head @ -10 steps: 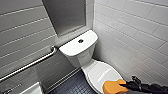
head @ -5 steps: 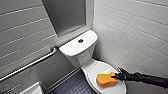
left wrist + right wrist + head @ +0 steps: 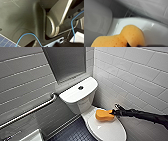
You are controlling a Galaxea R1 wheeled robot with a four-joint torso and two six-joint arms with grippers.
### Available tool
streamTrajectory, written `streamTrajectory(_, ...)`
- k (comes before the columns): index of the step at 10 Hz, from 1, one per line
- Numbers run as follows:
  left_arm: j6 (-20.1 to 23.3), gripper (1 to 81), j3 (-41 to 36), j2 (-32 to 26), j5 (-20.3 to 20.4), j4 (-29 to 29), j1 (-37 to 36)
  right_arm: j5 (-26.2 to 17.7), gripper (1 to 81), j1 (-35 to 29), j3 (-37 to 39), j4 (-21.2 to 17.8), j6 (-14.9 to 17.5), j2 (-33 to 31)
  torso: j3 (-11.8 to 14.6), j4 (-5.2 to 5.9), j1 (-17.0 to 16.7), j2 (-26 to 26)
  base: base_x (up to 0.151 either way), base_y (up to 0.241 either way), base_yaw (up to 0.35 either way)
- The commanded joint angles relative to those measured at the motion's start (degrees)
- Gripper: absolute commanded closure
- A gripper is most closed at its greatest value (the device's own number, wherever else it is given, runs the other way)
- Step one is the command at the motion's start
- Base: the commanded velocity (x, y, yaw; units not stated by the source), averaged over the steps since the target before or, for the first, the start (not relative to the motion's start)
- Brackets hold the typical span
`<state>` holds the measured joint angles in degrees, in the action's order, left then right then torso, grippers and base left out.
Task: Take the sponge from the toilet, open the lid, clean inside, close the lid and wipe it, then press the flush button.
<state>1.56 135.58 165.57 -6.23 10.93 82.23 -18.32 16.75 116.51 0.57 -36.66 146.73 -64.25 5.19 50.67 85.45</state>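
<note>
Now | right pincer (image 3: 112,112) grips sponge (image 3: 103,115) | long axis crosswise over lid (image 3: 108,131)

**Operator:** Finish of the sponge (image 3: 104,114)?

**Technician:** Matt orange foam, porous, pitted with small open cells.

**Operator:** And the toilet (image 3: 80,102) and lid (image 3: 110,130)?

**Technician:** Both white, smooth, glossy.

**Operator:** Surroundings?

**Technician:** The wall tiles (image 3: 130,74) are smooth with a slight sheen. The grab bar (image 3: 30,111) is satin metal. The floor (image 3: 75,134) is dark and tiled.
</note>
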Motion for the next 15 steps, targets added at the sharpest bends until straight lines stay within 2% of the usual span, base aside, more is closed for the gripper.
streamTrajectory(1,0.4,1.0,-0.3,-0.3,-5.0,0.2,1.8,-1.9,81.1,-5.5,7.8,-0.5,-3.8,1.6,0.0,0.0,0.0,0.0,0.0,0.0,0.0)
streamTrajectory(3,0.4,1.0,-0.3,-0.4,-5.0,0.1,2.1,-0.2,81.1,-3.2,13.2,-0.7,-6.1,3.3,0.0,0.0,0.0,0.0,0.0,0.0,0.0)
streamTrajectory(5,0.4,1.0,-0.3,-0.2,-5.0,0.2,2.3,2.4,81.1,-0.4,16.0,-0.7,-10.0,3.6,0.0,0.0,0.0,0.0,0.0,0.0,0.0)
streamTrajectory(7,0.5,1.0,-0.3,0.2,-5.0,0.2,2.3,3.1,81.1,3.1,15.7,-0.5,-10.3,2.7,0.0,0.0,0.0,0.0,0.0,0.0,0.0)
streamTrajectory(11,0.5,1.0,-0.3,0.6,-5.0,1.0,2.3,4.5,81.1,9.7,-0.2,-0.2,-10.3,-9.4,0.0,0.0,0.0,0.0,0.0,0.0,0.0)
streamTrajectory(13,0.5,1.0,-0.4,0.8,-5.0,1.1,2.3,6.8,81.1,12.6,-3.7,-0.3,-10.3,-13.8,0.0,0.0,0.0,0.0,0.0,0.0,0.0)
streamTrajectory(15,0.5,1.0,-0.4,0.7,-5.0,1.0,2.3,8.8,81.1,16.2,-3.3,-0.4,-10.3,-15.6,0.0,0.0,0.0,0.0,0.0,0.0,0.0)
